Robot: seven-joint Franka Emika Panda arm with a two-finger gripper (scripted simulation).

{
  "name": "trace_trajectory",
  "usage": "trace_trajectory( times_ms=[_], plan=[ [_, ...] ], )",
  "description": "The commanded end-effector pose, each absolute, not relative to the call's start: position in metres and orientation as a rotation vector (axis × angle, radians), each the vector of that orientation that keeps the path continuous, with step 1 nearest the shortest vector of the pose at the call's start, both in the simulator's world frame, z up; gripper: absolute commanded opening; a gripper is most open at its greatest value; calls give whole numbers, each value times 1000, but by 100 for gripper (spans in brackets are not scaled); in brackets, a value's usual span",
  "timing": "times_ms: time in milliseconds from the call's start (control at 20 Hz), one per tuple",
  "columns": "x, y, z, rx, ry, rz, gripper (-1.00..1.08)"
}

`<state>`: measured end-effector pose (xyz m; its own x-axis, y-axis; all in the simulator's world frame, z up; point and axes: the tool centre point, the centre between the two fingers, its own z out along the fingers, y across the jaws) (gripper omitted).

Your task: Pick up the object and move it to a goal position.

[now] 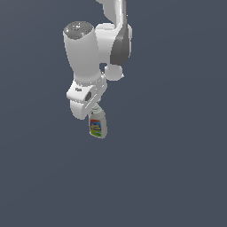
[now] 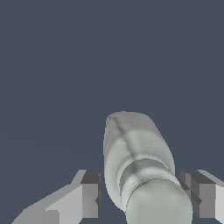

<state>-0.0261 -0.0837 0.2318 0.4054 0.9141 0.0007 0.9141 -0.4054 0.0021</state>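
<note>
1. I am at the grasp step. The hand (image 1: pixel 94 111) is down over the bottle (image 1: pixel 98 125), and in the exterior view the bottle's cap end disappears beneath it while the labelled body sticks out below.
2. In the wrist view the bottle (image 2: pixel 138 166) lies between the two fingers (image 2: pixel 89 194), its round cap nearest the camera and its body running away from it.
3. The fingers sit to either side of the cap. One is just beside it, and I cannot tell whether it touches, so I cannot say whether the hand is gripping the cap.
4. The bench (image 1: pixel 177 177) is a plain dark grey surface with no edge or corner in either view, so I cannot place the bottle against them. I also cannot tell for sure whether it rests on the bench or is clear of it.
5. No goal marker shows in either picture.
6. My judgement of the next move: make sure the fingers are closed on the cap, confirm the hold, then lift straight up before carrying. The bottle sits off-centre between the fingers, so it may shift or roll as they lift.
</note>
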Motion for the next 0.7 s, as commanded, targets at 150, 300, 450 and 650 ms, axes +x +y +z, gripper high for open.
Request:
trace_trajectory(
  times_ms=[150, 300, 450, 650],
  plan=[
    [-27, -84, 230, 2634, 1713, 0, -100],
    [-26, -84, 232, 2632, 1712, 3, -100],
    [-26, -87, 236, 2632, 1712, 3, -100],
    [-28, -95, 250, 2633, 1713, 3, -100]
  ],
)
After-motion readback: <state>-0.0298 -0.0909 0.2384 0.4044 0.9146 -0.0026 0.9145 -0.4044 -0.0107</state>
